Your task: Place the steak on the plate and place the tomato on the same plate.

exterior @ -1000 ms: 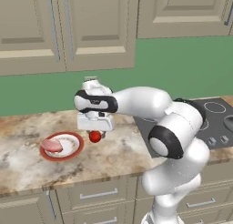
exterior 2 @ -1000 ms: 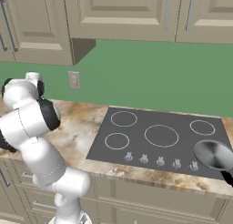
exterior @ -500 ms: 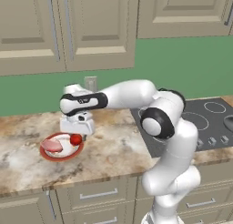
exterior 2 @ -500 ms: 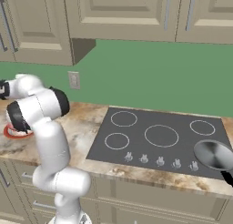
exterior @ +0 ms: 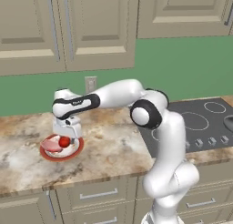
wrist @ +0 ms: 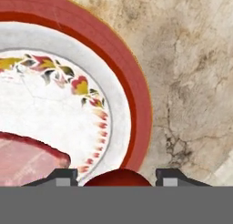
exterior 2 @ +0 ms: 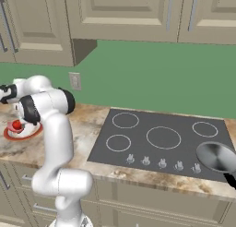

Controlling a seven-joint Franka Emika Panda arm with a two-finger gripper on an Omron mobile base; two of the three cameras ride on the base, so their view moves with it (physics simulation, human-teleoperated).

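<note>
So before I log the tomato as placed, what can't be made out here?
- Tomato: hand view's bottom edge cuts it; contact with the plate unseen.
- Steak: cut by the left edge of the hand view.
- Gripper: too small in the left base view to judge its grip.

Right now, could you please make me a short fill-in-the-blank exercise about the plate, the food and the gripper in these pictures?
1. The steak already lies on the ______.
2. The small red ball between the fingers of the gripper is the ______.
3. The plate has a white centre and a broad ______ rim.
4. The grey pan rests on the ______, far from the plate.

Missing words: plate; tomato; red; stove
</note>
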